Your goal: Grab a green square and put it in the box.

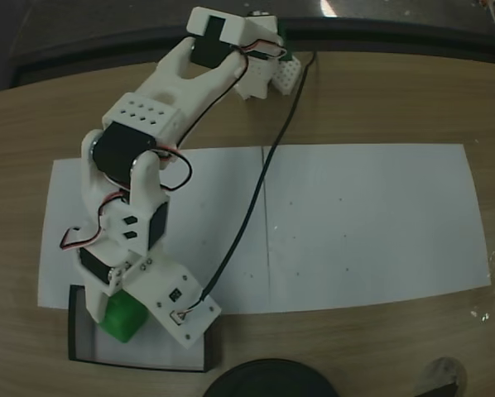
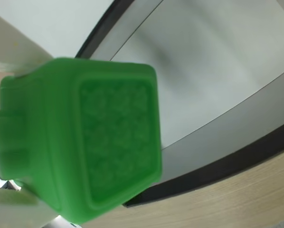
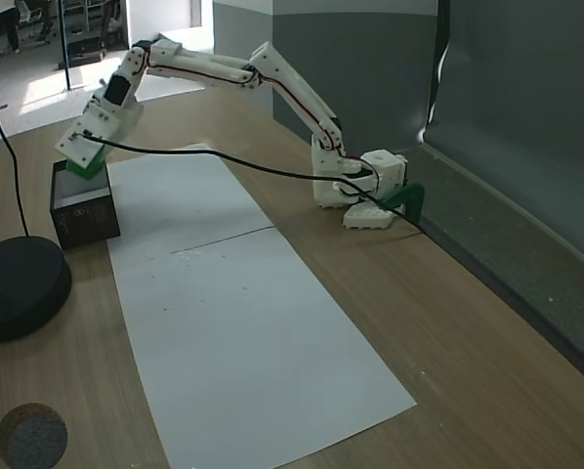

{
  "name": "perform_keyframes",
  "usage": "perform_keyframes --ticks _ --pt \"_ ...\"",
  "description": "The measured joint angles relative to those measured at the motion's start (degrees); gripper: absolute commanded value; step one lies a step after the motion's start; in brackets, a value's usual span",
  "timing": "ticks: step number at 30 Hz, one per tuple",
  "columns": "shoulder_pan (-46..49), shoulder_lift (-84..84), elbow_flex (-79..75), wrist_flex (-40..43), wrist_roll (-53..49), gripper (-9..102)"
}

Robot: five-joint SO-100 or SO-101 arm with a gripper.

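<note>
In a fixed view, my gripper (image 1: 134,311) is shut on the green square (image 1: 115,321) and holds it over the left part of the box (image 1: 140,365). The box is a fairly deep black-walled open box with a pale bottom, at the table's near left corner. The wrist view is close on the green square (image 2: 85,142), with a white finger (image 2: 14,45) against its upper left side. Below it lie the pale floor and the black wall of the box (image 2: 218,172). In another fixed view the gripper (image 3: 83,156) hangs just over the box (image 3: 85,220) with the green square (image 3: 85,169) in it.
A large white paper sheet (image 1: 363,223) covers the middle of the wooden table. A black cable (image 1: 256,198) runs from the arm's base (image 1: 260,62) to the wrist. A black round stand (image 1: 268,382) sits right of the box, and a small grey disc (image 1: 439,376) lies further right.
</note>
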Motion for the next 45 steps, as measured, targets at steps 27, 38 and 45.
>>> perform_keyframes --ticks 27,38,45 --pt "-13.2 18.2 -14.9 27.2 4.9 4" --pt "-31.5 70.8 13.8 28.6 2.7 0" --pt "-30.1 106.2 53.0 20.0 -8.8 0"
